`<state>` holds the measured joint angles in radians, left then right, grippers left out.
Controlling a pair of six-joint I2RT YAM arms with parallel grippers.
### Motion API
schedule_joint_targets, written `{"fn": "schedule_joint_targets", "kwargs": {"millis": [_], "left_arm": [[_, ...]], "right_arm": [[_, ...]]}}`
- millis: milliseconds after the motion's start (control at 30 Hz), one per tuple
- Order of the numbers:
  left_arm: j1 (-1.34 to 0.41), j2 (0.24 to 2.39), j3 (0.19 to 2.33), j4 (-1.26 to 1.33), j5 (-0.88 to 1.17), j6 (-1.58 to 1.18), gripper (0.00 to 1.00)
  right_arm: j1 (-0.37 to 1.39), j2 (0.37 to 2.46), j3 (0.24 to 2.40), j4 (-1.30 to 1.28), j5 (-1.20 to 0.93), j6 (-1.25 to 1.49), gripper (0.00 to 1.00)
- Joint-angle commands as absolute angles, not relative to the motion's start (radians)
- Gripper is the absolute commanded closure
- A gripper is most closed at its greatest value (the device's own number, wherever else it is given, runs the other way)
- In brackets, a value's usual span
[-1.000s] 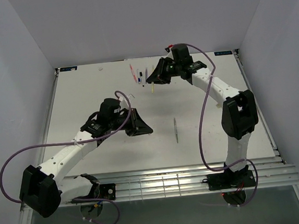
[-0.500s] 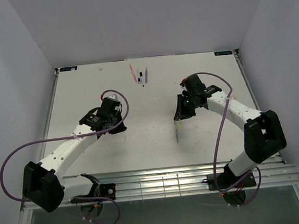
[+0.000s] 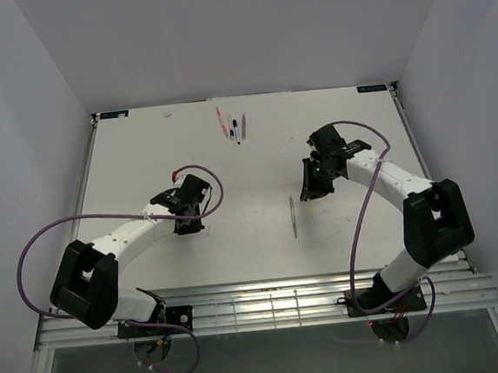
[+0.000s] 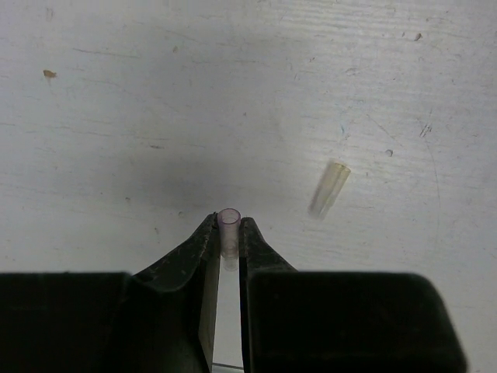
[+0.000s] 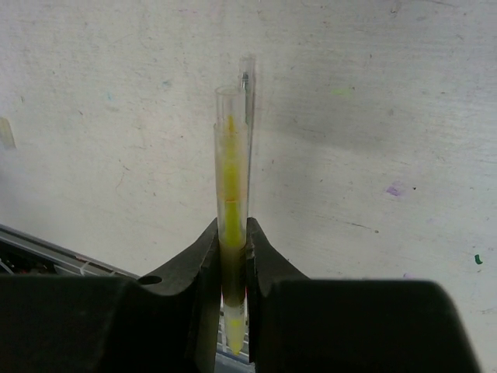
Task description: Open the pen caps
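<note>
Left hand (image 4: 228, 235) pinches a short clear tubular cap (image 4: 229, 218); a pale cap (image 4: 330, 186) lies ahead-right. Right hand (image 5: 232, 237) clamps a slim transparent, yellow-cored pen (image 5: 231, 155) over the scuffed white counter (image 5: 373, 116).

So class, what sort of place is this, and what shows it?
Probably a robotics lab test cell: two robot arms bolted at the near edge of a white table, plain white walls boxing it in, and a few pens.

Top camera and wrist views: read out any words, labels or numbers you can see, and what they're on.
Nothing is legible.
Far-left blue sticker: too small to read.
Far-right blue sticker: too small to read.
Yellow pen: no print visible.
</note>
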<state>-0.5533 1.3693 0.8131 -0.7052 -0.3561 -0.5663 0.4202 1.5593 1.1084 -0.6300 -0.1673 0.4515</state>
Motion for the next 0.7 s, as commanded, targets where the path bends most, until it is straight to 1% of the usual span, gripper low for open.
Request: {"fn": "schedule_joint_targets", "kwargs": {"millis": [0, 333, 667], "left_arm": [[-0.551, 1.394, 0.824, -0.628, -0.376, -0.517, 1.0], [-0.551, 1.459, 0.802, -0.552, -0.284, -0.489, 1.0], [-0.551, 1.479, 0.773, -0.542, -0.201, -0.54, 0.99]], "right_arm": [[0.397, 1.569, 1.106, -0.632, -0.181, 0.423, 0.92], [0.373, 1.586, 1.097, -0.606, -0.209, 0.42, 0.92], [0.371, 1.611, 1.058, -0.575, -0.212, 0.419, 0.92]]}}
